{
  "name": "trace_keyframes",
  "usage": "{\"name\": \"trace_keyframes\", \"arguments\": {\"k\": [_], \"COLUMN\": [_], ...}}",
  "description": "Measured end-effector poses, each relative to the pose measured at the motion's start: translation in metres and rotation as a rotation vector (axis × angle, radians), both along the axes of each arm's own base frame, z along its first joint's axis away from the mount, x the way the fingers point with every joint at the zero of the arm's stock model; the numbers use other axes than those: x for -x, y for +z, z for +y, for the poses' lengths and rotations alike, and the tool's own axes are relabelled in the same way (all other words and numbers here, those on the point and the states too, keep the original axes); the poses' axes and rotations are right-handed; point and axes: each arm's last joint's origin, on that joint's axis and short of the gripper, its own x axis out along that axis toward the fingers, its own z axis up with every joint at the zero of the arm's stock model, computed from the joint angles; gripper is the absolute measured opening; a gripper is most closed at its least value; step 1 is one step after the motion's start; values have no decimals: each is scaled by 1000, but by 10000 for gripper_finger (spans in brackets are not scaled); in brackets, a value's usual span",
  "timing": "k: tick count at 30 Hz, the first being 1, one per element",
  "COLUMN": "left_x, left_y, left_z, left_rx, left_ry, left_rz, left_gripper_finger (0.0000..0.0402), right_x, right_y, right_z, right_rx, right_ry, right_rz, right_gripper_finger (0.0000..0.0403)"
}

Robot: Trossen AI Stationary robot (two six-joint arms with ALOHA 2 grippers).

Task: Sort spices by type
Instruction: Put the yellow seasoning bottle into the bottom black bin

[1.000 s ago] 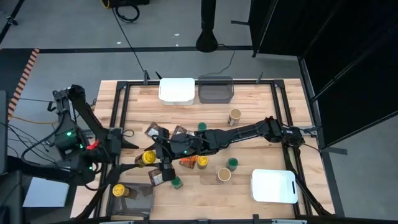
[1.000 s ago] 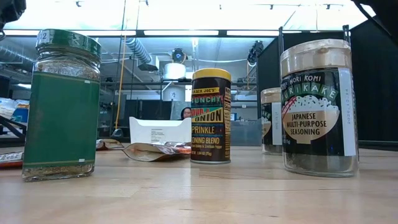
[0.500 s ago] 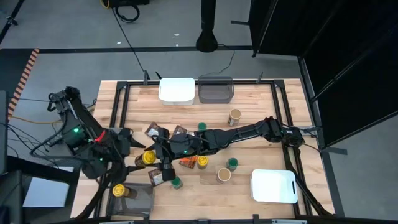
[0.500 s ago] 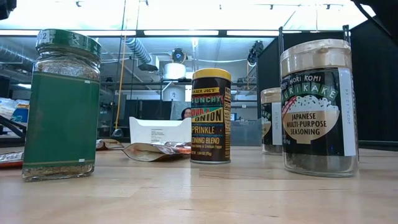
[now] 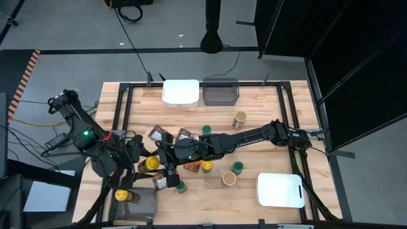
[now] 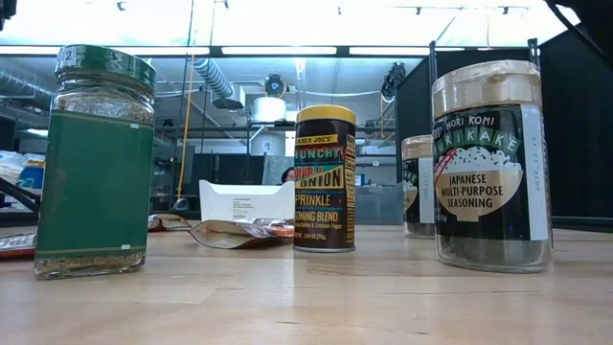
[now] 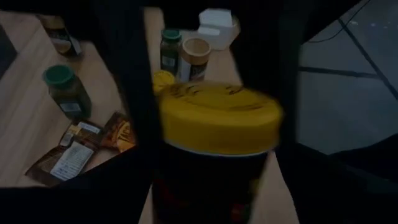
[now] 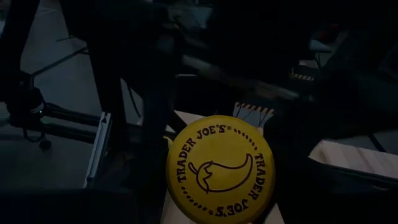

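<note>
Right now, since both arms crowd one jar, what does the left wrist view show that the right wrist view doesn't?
Only the left wrist view: the yellow-lidded jar side-on, two green-lidded jars, a tan-lidded jar, brown packets and a white tray beyond. Only the right wrist view: the lid from above, printed with a pepper and a brand name. Both: what seems to be the same yellow-lidded jar, which the high view puts between the left gripper and the right gripper.

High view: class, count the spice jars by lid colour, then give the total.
yellow-lid jars: 3
green-lid jars: 3
tan-lid jars: 2
Total: 8
</note>
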Motion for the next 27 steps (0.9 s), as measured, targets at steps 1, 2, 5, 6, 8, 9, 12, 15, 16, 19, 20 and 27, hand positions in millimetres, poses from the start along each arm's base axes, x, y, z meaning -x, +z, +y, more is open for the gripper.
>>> {"name": "trace_keyframes", "arguments": {"k": [1,2,5,6,8,9,12,15,16,19,20,27], "left_x": [0,0,1,1,1,1,1,1,1,1,1,1], "left_y": [-1,-1,0,0,0,0,0,-1,-1,0,0,0], "left_z": [0,0,0,0,0,0,0,0,0,0,0,1], "left_rx": [0,1,9,10,10,10,6,3,4,5,6,-3], "left_ry": [-2,-4,-12,-17,-20,-20,-22,-28,-30,-31,-30,4], "left_rz": [5,4,5,7,8,8,10,13,13,13,13,-1], "left_gripper_finger": [327,323,307,299,282,273,242,216,211,205,205,211], "right_x": [0,0,0,0,0,1,1,1,1,1,1,33], "right_y": [0,0,0,0,0,0,-1,-1,-1,-1,-1,41], "right_z": [0,0,1,1,2,3,3,3,3,3,3,-8], "right_rx": [0,0,-1,-1,0,0,0,0,0,1,1,58], "right_ry": [1,1,9,9,11,12,14,20,21,21,20,-48], "right_rz": [0,0,0,1,1,2,5,5,6,5,7,37], "right_gripper_finger": [241,241,241,241,241,241,241,242,243,247,251,274]}}
